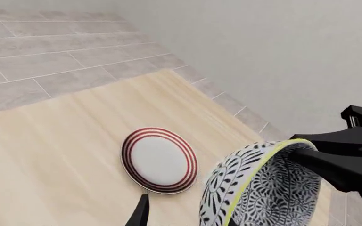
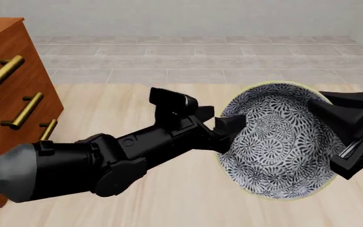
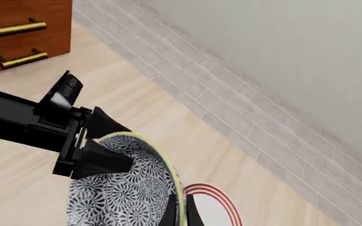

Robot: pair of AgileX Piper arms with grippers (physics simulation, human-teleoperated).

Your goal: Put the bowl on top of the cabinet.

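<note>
Both claws pinch the bowl: the left claw on one rim, the right claw apparently on the opposite rim. The bowl is tipped, above the bench, right of the cabinet.

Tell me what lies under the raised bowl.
Beneath the bowl, the right wrist view shows a red-ringed plate on the wooden table. The bowl covers part of it.
</note>
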